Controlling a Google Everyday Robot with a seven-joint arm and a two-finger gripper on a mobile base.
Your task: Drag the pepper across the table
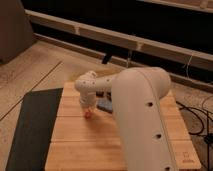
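Camera view: white gripper (88,107) low over the pepper, left of and a little below centre of frame; drag prob. at an early stage.

L to R: dark grey flat mat (30,125) lies along the left edge of the light bamboo plank table (75,147). Gripper points down onto the tabletop w/ the small red-orange chili pepper (88,114) showing right at its tip, touching or nearly so. Can't tell whether the claw is spread or pinching, since the wrist hides it. Dark bluish rectangular block (104,106) sits just right of the gripper. Bulky white arm (145,120) fills centre-right, and a small printed mark (187,156) is at the table's lower-right corner. Judgement: contact w/ pepper seems made, and most of the table is left to cross.
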